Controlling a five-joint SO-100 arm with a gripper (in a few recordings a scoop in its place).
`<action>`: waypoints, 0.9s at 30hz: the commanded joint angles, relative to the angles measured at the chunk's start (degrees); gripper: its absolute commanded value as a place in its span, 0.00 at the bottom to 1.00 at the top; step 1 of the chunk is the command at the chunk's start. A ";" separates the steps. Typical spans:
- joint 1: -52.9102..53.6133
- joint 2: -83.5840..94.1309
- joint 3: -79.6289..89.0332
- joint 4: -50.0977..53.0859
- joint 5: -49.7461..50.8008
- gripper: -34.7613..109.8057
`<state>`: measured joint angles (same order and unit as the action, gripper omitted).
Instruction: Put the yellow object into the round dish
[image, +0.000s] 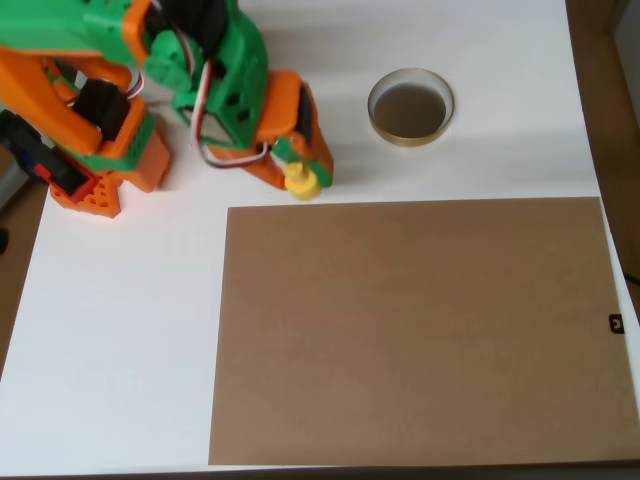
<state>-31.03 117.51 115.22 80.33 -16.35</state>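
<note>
Your arm is folded near the table's (120, 330) back left corner, gripper (298, 172) reaching out, fingers clenched on the one yellow object (301, 183) just behind the brown board's (415, 330) back edge. One round dish (411, 108) sits apart, toward the back edge, path unobstructed.

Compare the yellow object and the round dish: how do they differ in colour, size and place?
The yellow object is bright yellow and small; the round dish is tan-rimmed, dark inside and much wider. The object sits at the hand; the dish stands free to its right. Both look round from above.
</note>
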 joint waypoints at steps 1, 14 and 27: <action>-6.15 2.20 -0.09 1.41 -1.23 0.24; -21.18 -14.68 -10.99 2.64 -0.09 0.24; -25.66 -29.71 -24.61 2.29 0.53 0.24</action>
<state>-55.72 87.54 95.80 82.09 -15.21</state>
